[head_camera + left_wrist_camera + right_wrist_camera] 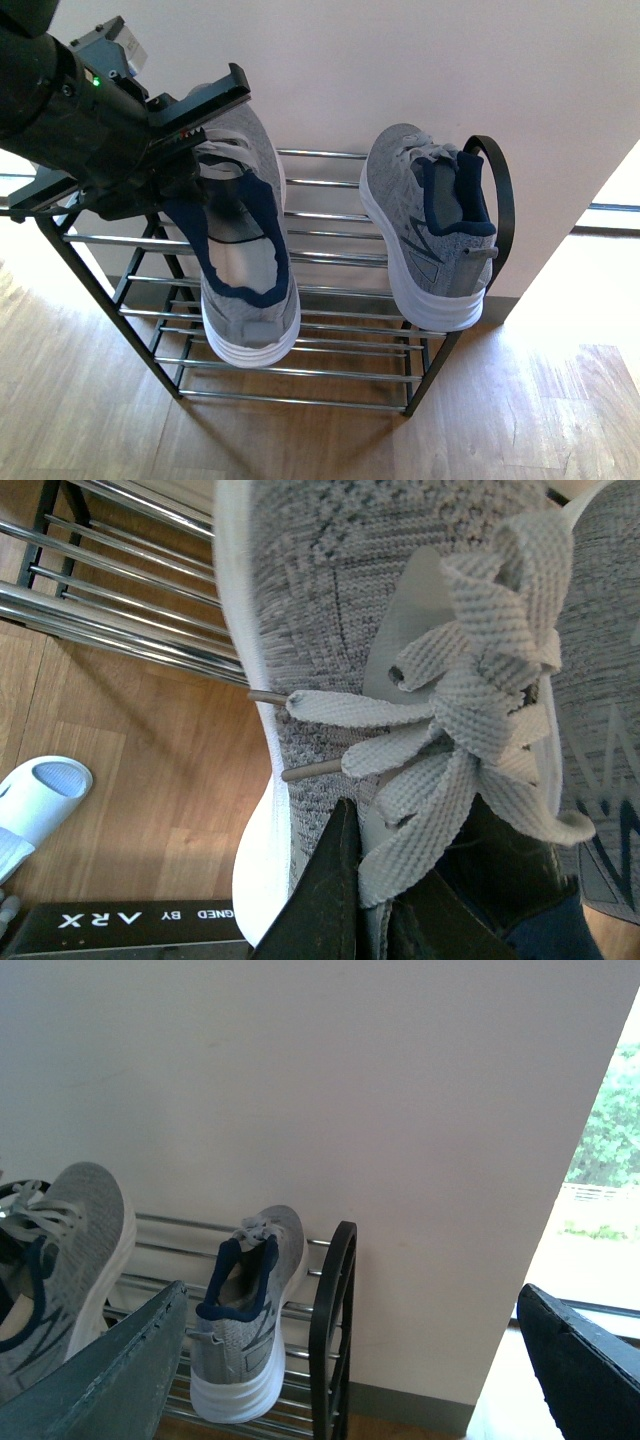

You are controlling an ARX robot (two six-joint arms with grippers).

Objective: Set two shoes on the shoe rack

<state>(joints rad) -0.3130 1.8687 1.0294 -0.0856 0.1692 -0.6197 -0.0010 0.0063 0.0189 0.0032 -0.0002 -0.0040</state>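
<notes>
Upper left of the front view: your left gripper [200, 150] is clamping a grey knit lace-up sneaker [250, 270] with a white sole and navy lining. The jaws are closing on its tongue and collar. This held sneaker is hanging just below those jaws, over the left half of the top tier of the black-framed shoe rack [322, 216] with chrome rod shelves. Its long axis is running from the bottom of the frame toward the wall, with the toe pointing up-frame and the heel overhanging the front rods. You cannot tell whether the sole is touching the rods yet. In my judgement the coming move is turning on that one relation, sole to rods, and the left arm is the nearer one to settle it.

Right of centre, a matching grey knit sneaker [425, 230] is lying on the same tier. This racked sneaker is pointing the same way, toe to the wall and heel to the camera, just beside the rack's right arched side. Bare rods are showing between the pair.

In the right wrist view, your right gripper [352, 1295] is standing wide open and holding nothing, well apart from the racked sneaker.
</notes>
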